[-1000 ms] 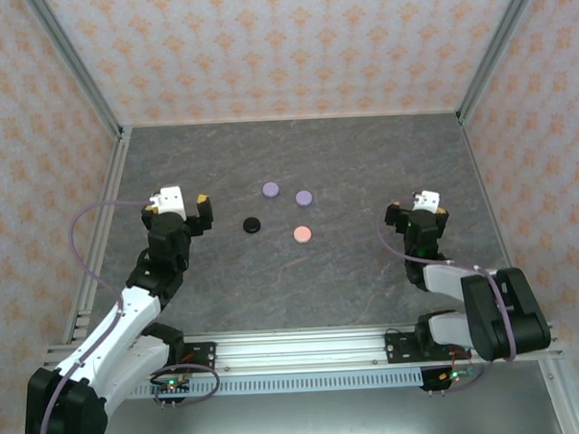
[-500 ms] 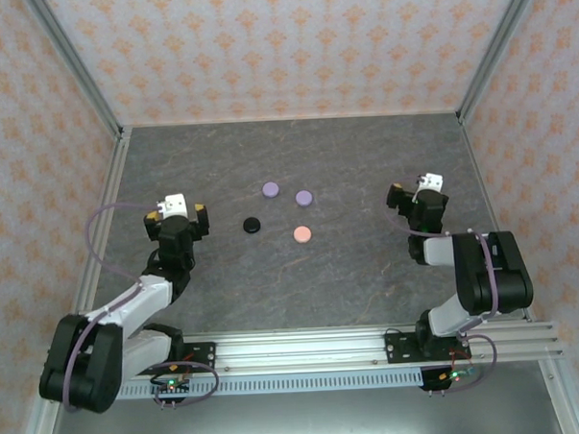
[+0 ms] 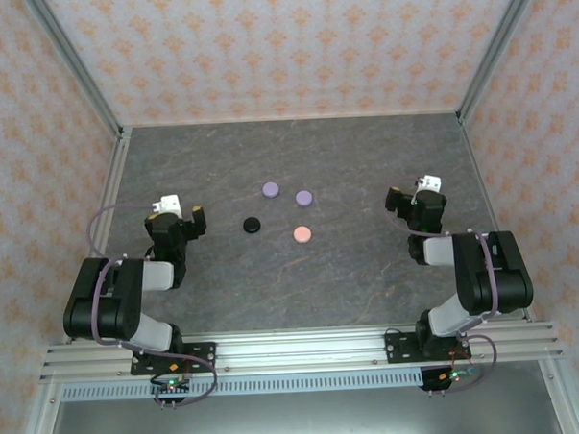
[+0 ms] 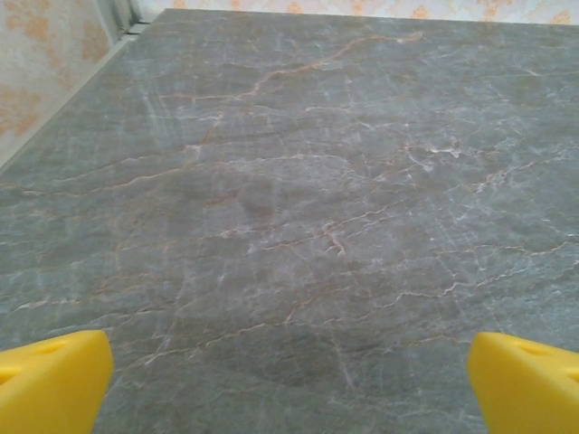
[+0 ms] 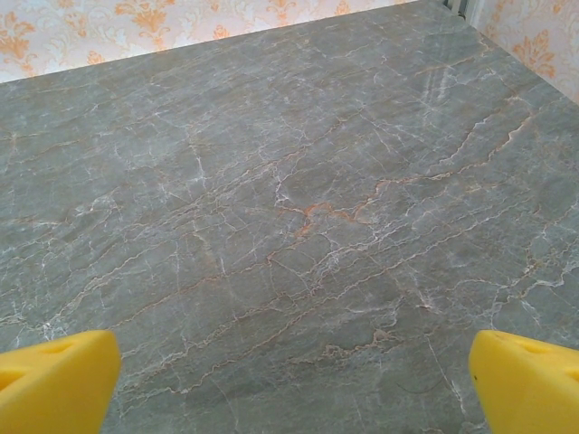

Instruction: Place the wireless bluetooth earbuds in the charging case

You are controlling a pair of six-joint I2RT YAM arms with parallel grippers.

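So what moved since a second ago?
Both arms folded up at the elbow. The left claw slid a little toward the near edge, and the right claw edged a little away from it. Both stayed open, holding nothing. The four discs did not move.

Grey veined stone desk (image 3: 369,281) lies open either side (orange-patterned walls (image 3: 36,142) hem it); small round coloured discs (image 3: 304,197) sit mid-desk.

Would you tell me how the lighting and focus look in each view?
Top external: even light, no glare on the table, pink disc clear. Left wrist: marble veins crisp, faint shadow patch low centre, yellow fingertips slightly soft. Right wrist: even light, veins crisp.
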